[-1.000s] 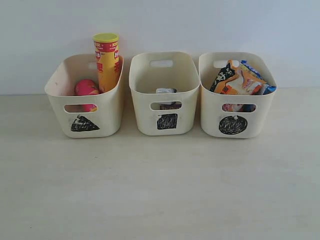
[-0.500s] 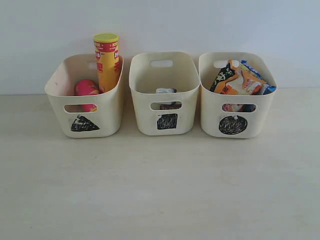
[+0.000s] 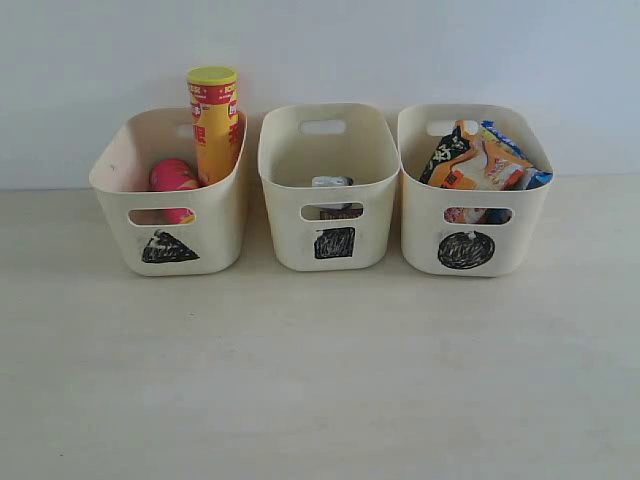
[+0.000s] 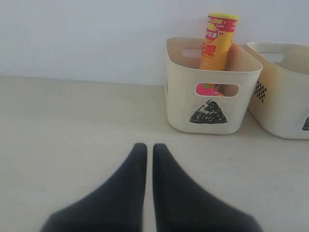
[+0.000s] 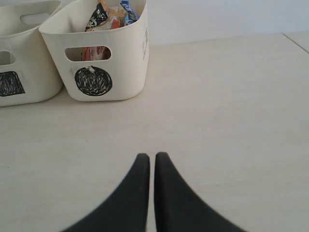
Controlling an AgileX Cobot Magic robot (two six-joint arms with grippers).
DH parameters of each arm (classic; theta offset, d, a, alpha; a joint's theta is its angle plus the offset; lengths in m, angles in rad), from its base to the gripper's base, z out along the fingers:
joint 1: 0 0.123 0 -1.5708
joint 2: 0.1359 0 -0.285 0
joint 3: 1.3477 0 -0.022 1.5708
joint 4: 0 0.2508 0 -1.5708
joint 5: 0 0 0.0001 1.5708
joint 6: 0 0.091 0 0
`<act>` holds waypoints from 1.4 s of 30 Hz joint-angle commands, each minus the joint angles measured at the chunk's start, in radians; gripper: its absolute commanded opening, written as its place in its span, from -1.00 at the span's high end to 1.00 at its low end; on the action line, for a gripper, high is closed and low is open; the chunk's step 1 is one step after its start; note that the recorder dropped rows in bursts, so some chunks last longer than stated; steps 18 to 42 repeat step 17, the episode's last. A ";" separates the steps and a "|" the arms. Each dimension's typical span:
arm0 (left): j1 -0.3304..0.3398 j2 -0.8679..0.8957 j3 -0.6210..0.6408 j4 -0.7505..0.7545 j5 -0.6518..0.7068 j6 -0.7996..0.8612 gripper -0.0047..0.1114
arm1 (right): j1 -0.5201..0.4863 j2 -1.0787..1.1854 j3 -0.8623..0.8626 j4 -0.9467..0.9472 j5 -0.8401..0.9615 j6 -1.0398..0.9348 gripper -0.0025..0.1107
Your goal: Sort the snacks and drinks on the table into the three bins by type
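Observation:
Three cream bins stand in a row at the back of the table [image 3: 320,380]. The triangle bin [image 3: 215,235] holds a tall yellow canister [image 3: 214,120] and a pink canister [image 3: 172,177]. In the square bin [image 3: 285,235] stand the drink cartons [image 3: 332,185], mostly hidden. Foil snack bags [image 3: 480,158] fill the circle bin [image 3: 520,235]. Neither gripper shows in the exterior view. My left gripper [image 4: 150,147] is shut and empty over bare table, short of the triangle bin [image 4: 181,106]. The right gripper [image 5: 152,157] is shut and empty too, short of the circle bin [image 5: 128,63].
A pale wall rises right behind the bins. The table's far right edge [image 5: 297,41] shows in the right wrist view. Bare table stretches in front of the bins.

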 commanded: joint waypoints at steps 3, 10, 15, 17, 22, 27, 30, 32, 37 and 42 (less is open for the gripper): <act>-0.006 -0.004 0.003 0.004 -0.001 -0.001 0.85 | -0.004 -0.004 -0.001 0.001 -0.034 -0.004 0.96; -0.006 -0.004 0.003 0.004 -0.001 -0.001 0.85 | -0.004 -0.004 -0.001 0.001 -0.030 -0.004 0.96; -0.006 -0.004 0.003 0.004 -0.001 -0.001 0.85 | -0.004 -0.004 -0.001 0.001 -0.030 -0.004 0.96; -0.006 -0.004 0.003 0.004 -0.001 -0.001 0.85 | -0.004 -0.004 -0.001 0.001 -0.030 -0.004 0.96; -0.006 -0.004 0.003 0.004 -0.001 -0.001 0.85 | -0.004 -0.004 -0.001 0.001 -0.030 -0.004 0.96; -0.006 -0.004 0.003 0.004 -0.001 -0.001 0.85 | -0.004 -0.004 -0.001 0.001 -0.030 -0.004 0.96; -0.006 -0.004 0.003 0.004 -0.001 -0.001 0.85 | -0.004 -0.004 -0.001 0.001 -0.030 -0.004 0.96; -0.006 -0.004 0.003 0.004 -0.001 -0.001 0.85 | -0.004 -0.004 -0.001 0.001 -0.030 -0.004 0.96; -0.006 -0.004 0.003 0.004 -0.001 -0.001 0.85 | -0.004 -0.004 -0.001 0.001 -0.030 -0.004 0.96; -0.006 -0.004 0.003 0.004 -0.001 -0.001 0.85 | -0.004 -0.004 -0.001 0.001 -0.030 -0.004 0.96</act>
